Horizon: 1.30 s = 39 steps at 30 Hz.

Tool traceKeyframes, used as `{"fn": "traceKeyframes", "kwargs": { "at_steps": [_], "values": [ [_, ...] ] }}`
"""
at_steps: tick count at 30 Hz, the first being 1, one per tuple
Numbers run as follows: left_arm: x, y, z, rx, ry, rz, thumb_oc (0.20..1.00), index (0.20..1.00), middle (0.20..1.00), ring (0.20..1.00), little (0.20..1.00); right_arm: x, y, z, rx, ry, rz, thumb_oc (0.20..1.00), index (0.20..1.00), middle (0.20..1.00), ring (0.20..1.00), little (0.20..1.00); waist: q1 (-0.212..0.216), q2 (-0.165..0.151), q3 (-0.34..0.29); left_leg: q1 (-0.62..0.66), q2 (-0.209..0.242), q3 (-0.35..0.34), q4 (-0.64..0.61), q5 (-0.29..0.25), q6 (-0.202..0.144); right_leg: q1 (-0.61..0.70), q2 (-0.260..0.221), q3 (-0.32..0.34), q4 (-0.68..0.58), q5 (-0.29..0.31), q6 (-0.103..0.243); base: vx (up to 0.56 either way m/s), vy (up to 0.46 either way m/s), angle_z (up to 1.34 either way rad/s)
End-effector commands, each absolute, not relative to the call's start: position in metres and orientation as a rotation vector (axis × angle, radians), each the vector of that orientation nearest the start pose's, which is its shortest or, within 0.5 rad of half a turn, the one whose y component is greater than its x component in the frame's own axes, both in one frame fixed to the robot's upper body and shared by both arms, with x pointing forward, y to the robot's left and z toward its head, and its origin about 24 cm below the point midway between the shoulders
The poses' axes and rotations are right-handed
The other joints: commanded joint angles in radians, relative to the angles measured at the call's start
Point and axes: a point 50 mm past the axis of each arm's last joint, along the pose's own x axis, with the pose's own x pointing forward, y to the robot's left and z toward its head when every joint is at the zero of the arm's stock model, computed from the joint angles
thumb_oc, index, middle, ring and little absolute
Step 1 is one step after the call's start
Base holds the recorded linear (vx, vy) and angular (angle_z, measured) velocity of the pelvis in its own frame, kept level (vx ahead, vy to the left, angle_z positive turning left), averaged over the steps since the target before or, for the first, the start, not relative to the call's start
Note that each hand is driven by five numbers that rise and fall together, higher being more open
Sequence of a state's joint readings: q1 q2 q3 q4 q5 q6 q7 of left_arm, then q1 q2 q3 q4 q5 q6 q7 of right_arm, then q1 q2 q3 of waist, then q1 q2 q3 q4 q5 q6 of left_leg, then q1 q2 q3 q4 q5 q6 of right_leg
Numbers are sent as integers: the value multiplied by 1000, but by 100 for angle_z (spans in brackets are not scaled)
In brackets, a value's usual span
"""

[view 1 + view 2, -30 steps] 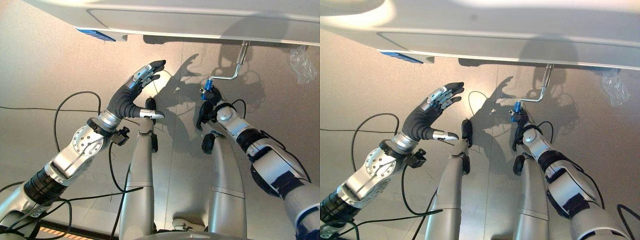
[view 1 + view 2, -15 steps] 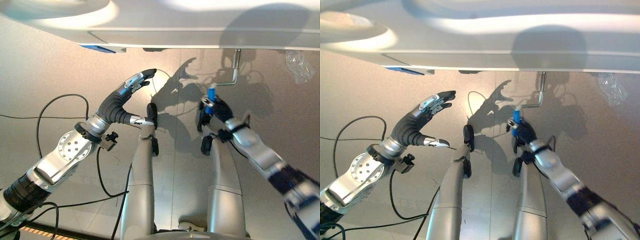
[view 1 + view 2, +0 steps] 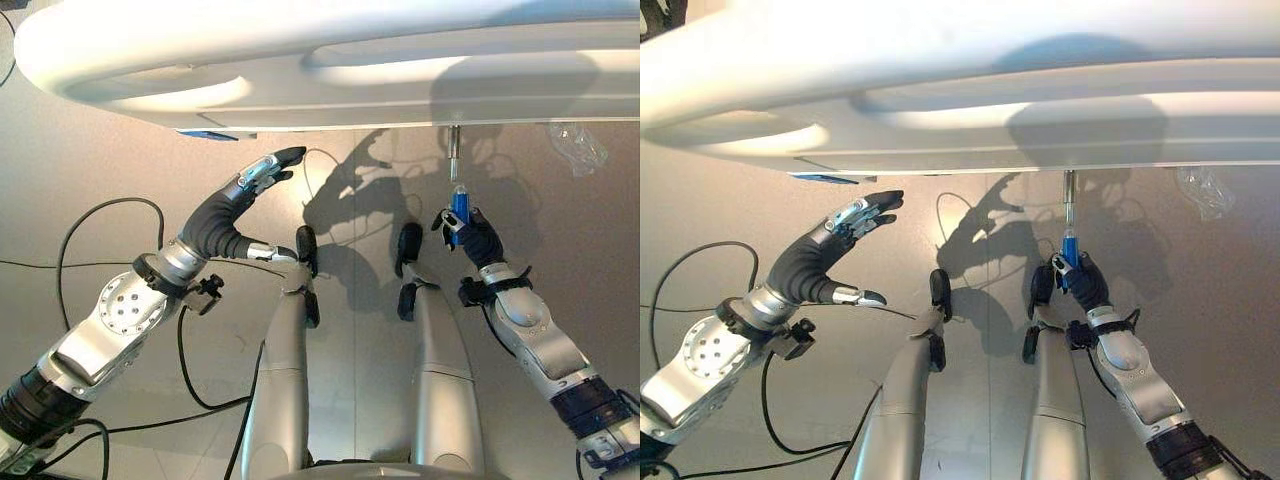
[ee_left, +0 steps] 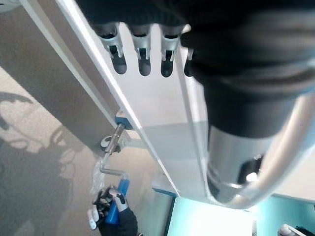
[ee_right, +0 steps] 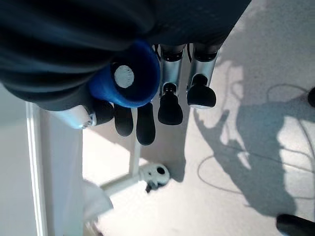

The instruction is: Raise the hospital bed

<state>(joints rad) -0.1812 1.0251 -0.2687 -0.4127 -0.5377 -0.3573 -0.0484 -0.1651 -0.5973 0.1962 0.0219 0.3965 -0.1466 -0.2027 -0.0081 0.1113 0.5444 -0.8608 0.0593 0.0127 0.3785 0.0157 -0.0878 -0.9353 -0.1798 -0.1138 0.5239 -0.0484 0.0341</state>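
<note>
The white hospital bed's end [image 3: 330, 70] spans the top of both eye views. A metal crank rod [image 3: 453, 140] comes out from under it on the right. The crank's blue handle [image 3: 459, 205] sits in line with that rod, on the side nearer me. My right hand [image 3: 482, 240] is shut on the handle, and in the right wrist view its fingers [image 5: 167, 105] curl round the blue handle [image 5: 129, 78]. My left hand [image 3: 235, 200] is held up open just below the bed's edge, touching nothing. The crank [image 4: 112, 147] also shows in the left wrist view.
A crumpled clear plastic bag [image 3: 575, 145] lies on the grey floor under the bed's right side. A small blue part [image 3: 205, 134] sticks out under the bed's edge above my left hand.
My right hand has swung the blue handle round the rod, from the rod's left to in line with it. The view has tilted, showing more of the bed. The left hand stays open.
</note>
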Motion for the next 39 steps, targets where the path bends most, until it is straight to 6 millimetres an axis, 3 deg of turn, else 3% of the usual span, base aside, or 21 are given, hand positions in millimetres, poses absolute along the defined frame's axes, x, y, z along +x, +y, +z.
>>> {"fn": "traceKeyframes", "kwargs": {
  "at_steps": [1, 4, 6, 9, 11, 16, 24, 29, 33, 34, 39],
  "values": [
    [212, 164, 212, 284, -703, -682, 1000, 1000, 1000, 1000, 1000, 233, -221, 252, -93, -1101, -24, 200, 200, 200, 200, 200, -54, -7, -24, 86, -12, 7, -109, 56, -17, 67, 15, 6, -57, 15, 98, 3, -39, 1],
    [212, 163, 215, 274, -720, -680, 1000, 1000, 1000, 1000, 1000, 246, -252, 238, -60, -1019, -246, 200, 200, 200, 200, 200, -57, -6, -24, 84, -12, 5, -108, 53, -16, 62, 17, 7, -51, 8, 94, 2, -42, 2],
    [212, 163, 216, 278, -726, -684, 1000, 1000, 1000, 1000, 1000, 259, -276, 224, -184, -904, -404, 200, 200, 200, 200, 200, -53, -6, -24, 81, -12, 2, -106, 52, -15, 56, 18, 9, -45, 7, 92, -4, -46, 4],
    [213, 162, 217, 278, -730, -685, 1000, 1000, 1000, 1000, 1000, 270, -293, 215, -235, -824, -508, 200, 200, 200, 200, 200, -50, -2, -24, 78, -12, 2, -102, 50, -12, 51, 18, 10, -39, 7, 91, -6, -29, 4],
    [214, 157, 219, 270, -728, -714, 1000, 1000, 1000, 1000, 1000, 292, -323, 201, -232, -664, -661, 200, 200, 200, 200, 200, -40, 1, -24, 71, -12, 1, -97, 48, -8, 48, 16, 9, -40, 10, 91, -8, -9, 2],
    [217, 151, 217, 267, -722, -718, 1000, 1000, 1000, 1000, 1000, 304, -352, 187, -200, -522, -795, 200, 200, 200, 200, 200, -31, 7, -24, 52, -12, -1, -92, 47, -7, 33, 17, 9, -36, 12, 90, 0, 0, 0],
    [218, 141, 215, 281, -705, -758, 1000, 1000, 1000, 1000, 1000, 312, -398, 165, -362, -151, -894, 200, 200, 200, 200, 200, -4, 12, -24, 13, -17, -9, -88, 49, -5, 1, 17, -2, -27, 13, 92, 2, 1, 0],
    [217, 139, 223, 291, -745, -753, 1000, 1000, 1000, 1000, 1000, 326, -396, 173, -535, -27, -829, 200, 200, 200, 200, 200, 17, 16, -24, -53, -17, -18, -54, 41, -3, -58, 15, -1, 10, 3, 89, 8, -3, 2],
    [217, 140, 229, 298, -773, -740, 1000, 1000, 1000, 1000, 1000, 333, -391, 161, -611, 106, -775, 200, 200, 200, 200, 200, 29, 23, -24, -120, -22, -25, 3, 25, 2, -117, 10, 1, 59, -8, 85, 0, 0, 0],
    [217, 136, 233, 284, -795, -745, 1000, 1000, 1000, 1000, 1000, 339, -382, 148, -644, 192, -723, 200, 200, 200, 200, 200, 42, 32, -24, -162, -26, -30, 42, 14, 7, -149, 5, 1, 91, -14, 83, 0, 0, 0],
    [217, 130, 241, 225, -861, -728, 1000, 1000, 1000, 1000, 1000, 354, -351, 122, -650, 282, -575, 200, 200, 200, 200, 200, 77, 54, -24, -271, -36, -49, 161, -24, 17, -240, -1, -5, 201, -43, 78, 36, 25, 8]
  ]
}}
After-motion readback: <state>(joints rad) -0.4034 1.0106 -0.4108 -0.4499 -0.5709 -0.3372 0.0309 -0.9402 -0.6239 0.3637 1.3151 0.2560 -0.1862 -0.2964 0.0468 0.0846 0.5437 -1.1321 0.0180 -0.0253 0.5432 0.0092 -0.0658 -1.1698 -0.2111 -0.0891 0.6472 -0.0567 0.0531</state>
